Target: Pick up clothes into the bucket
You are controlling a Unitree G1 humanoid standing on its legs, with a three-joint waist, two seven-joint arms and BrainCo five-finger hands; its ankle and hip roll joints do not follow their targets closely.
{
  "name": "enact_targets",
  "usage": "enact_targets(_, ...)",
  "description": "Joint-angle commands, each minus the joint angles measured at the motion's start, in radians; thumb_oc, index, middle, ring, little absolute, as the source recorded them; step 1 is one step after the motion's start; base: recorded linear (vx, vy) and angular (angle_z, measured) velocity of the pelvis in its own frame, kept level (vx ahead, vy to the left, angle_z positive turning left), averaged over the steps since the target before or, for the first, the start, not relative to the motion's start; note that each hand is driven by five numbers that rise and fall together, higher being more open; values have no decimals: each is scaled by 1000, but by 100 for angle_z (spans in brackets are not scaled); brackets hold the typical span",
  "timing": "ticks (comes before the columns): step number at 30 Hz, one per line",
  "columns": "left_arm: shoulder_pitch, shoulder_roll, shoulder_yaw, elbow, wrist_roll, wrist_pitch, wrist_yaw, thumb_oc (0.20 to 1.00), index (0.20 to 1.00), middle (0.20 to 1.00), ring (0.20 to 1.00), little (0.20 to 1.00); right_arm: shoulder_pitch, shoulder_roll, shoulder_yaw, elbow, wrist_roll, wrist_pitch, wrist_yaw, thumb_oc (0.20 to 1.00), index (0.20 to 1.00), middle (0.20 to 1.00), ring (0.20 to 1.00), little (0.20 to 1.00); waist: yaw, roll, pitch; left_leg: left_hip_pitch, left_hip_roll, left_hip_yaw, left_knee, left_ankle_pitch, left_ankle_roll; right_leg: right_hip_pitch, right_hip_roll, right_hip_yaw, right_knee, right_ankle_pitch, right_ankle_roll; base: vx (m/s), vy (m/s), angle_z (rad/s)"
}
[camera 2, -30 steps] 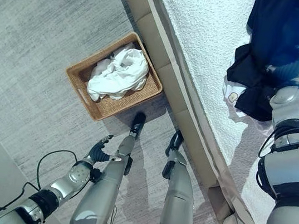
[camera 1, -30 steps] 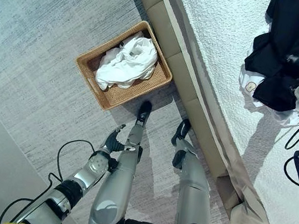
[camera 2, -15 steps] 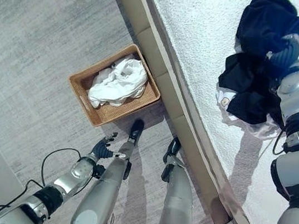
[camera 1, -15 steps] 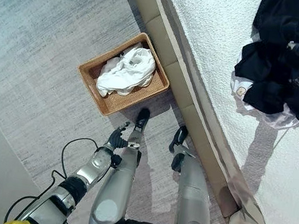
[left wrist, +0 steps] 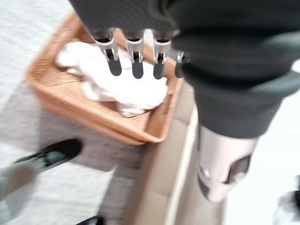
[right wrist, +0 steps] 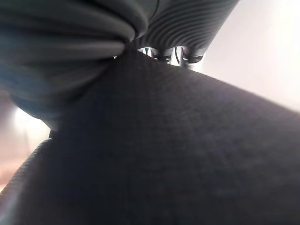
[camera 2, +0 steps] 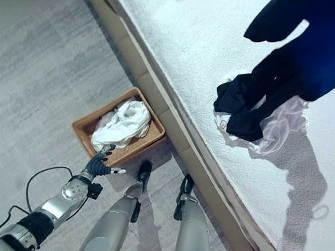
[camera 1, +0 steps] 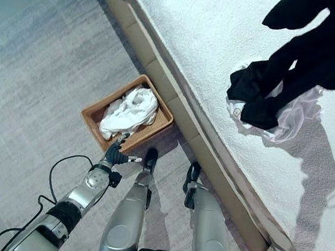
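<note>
Landmark: wicker basket [camera 1: 93,116], rectangular, on the grey carpet [camera 1: 29,79], just beside the base of the bed [camera 1: 187,34].
Basket contents: crumpled white clothes [camera 1: 128,112] lie inside, filling most of it.
Left hand: the left hand [camera 1: 115,153] hangs just beside the basket's near corner, over the carpet; in the left wrist view its fingers [left wrist: 114,63] are straight and spread, holding nothing, pointing toward the white clothes.
Dark garment: a dark navy garment [camera 1: 331,43] hangs lifted over the bed's white cover, well apart from the basket; its lower end reaches down to the pile on the bed.
Pile on bed: more dark cloth [camera 1: 250,100] and a pale, thin garment [camera 1: 295,113] lie bunched together on the bed, well apart from the basket.
Right hand: in the right wrist view the right hand [right wrist: 187,28] shows its ribbed cover behind dark fabric pressed against the camera; its fingers are curled round the cloth.
Writing: a small round tag at the pile's edge is too small to read.
</note>
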Motion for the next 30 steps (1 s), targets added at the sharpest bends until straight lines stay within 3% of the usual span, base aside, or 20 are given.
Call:
enact_targets(1, 47, 15, 23, -81, -91, -58, -55, 1000, 1000, 1000, 1000, 1000, 38, -23, -13, -82, 8, -59, -36, 200, 200, 200, 200, 200, -30, -58, -162, 10, 12, 10, 20, -76, -23, 83, -10, 48, -178, 99, 75, 46, 13, -18)
enact_targets(3, 27, 57, 36, -234, -153, -68, -91, 1000, 1000, 1000, 1000, 1000, 85, -12, -38, -159, 46, -82, 4, 200, 200, 200, 200, 200, -41, -56, -208, 58, 20, 29, -15, -76, -29, 129, 0, 52, -223, 107, 76, 62, 8, -11)
enact_targets(6, 18, 67, 39, -269, -169, -68, -97, 1000, 1000, 1000, 1000, 1000, 103, -12, -45, -179, 57, -87, 21, 200, 200, 200, 200, 200, -44, -56, -224, 67, 20, 33, -27, -68, -31, 139, 1, 48, -237, 114, 77, 38, 8, -10)
enact_targets(7, -48, 108, 28, -397, -216, -75, -126, 1000, 1000, 1000, 1000, 1000, 144, -3, -29, -248, 105, -99, 94, 200, 200, 200, 200, 200, -57, -59, -272, 105, 22, 46, -52, -67, -36, 177, 6, 50, -259, 116, 81, 73, -4, -13)
enact_targets(12, -183, 149, -24, -500, -249, -69, -152, 1000, 1000, 1000, 1000, 1000, 203, 14, 10, -325, 186, -107, 204, 200, 200, 200, 200, 200, -73, -63, -328, 151, 22, 62, -61, -79, -35, 223, 5, 53, -275, 115, 84, 88, -1, -6)
enact_targets(14, -294, 144, -69, -503, -249, -63, -136, 1000, 1000, 1000, 1000, 1000, 239, 5, 51, -387, 208, -90, 281, 200, 200, 200, 200, 200, -80, -65, -363, 185, 24, 71, -62, -95, -31, 259, 3, 60, -285, 111, 87, 111, 6, -7)
enact_targets(26, -631, 120, -331, -384, -258, -11, -194, 1000, 1000, 1000, 1000, 1000, 194, -36, 275, -546, 377, -70, 494, 200, 200, 200, 200, 200, -90, -68, -440, 253, 25, 87, -69, -116, -27, 335, -4, 60, -309, 112, 98, 40, 6, -4)
enact_targets(30, -675, 85, -395, -351, -308, 1, -218, 1000, 1000, 1000, 1000, 1000, 178, -32, 296, -573, 425, -76, 501, 200, 200, 200, 200, 200, -92, -65, -451, 266, 26, 88, -71, -119, -26, 350, -6, 56, -312, 111, 100, 10, 4, -2)
